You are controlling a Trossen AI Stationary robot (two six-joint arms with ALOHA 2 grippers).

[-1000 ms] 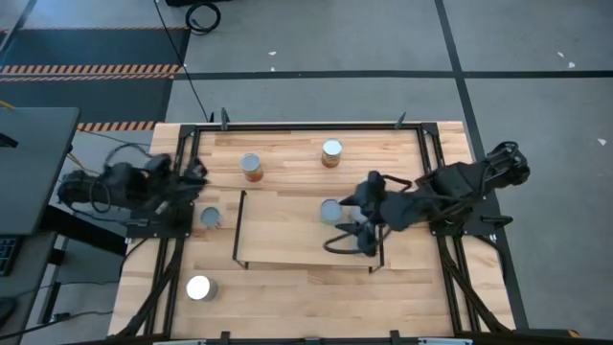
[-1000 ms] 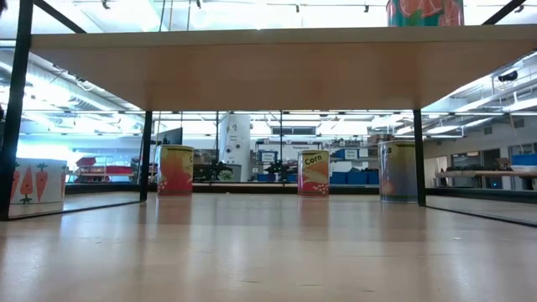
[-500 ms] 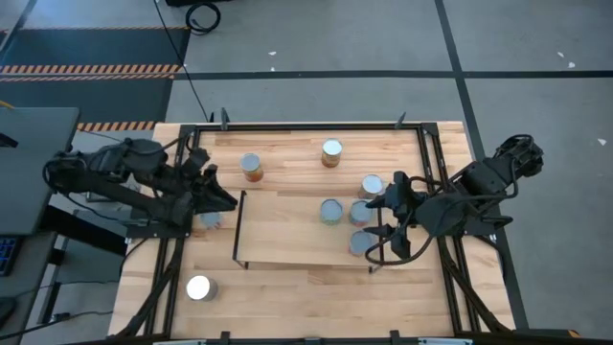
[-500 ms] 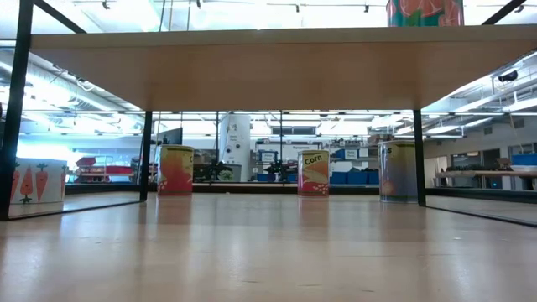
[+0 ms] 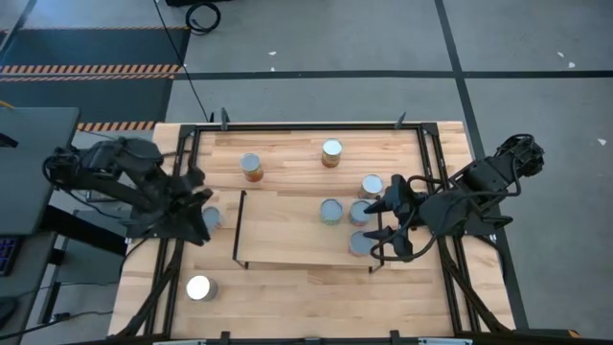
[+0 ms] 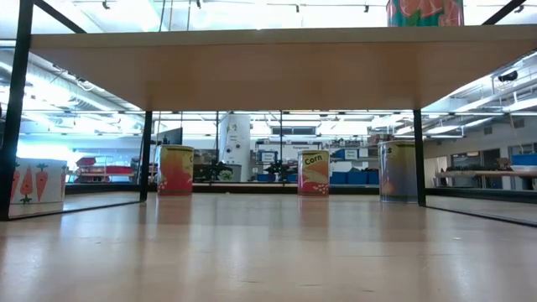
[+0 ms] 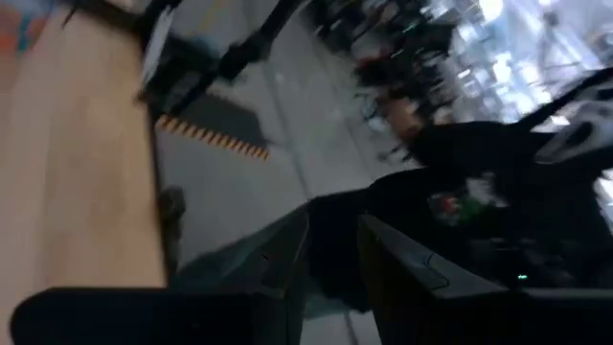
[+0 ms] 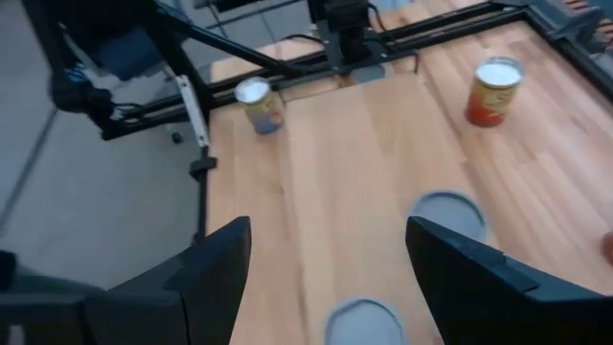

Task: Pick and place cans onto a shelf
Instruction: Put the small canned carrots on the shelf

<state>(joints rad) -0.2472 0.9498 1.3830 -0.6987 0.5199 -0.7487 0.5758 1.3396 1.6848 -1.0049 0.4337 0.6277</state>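
Over the last second the right gripper (image 5: 380, 222), fingers spread and empty, has backed off the low light-wood shelf (image 5: 287, 240), leaving three silvery-lidded tin cans (image 5: 331, 211) just ahead of its fingertips, while the left gripper (image 5: 196, 213), finger state indeterminable, has swung over a grey-lidded can (image 5: 210, 218) off the shelf, probably the next pick.

Right gripper (image 5: 383, 225) jaws spread wide, left gripper (image 5: 194, 206) near table's left edge
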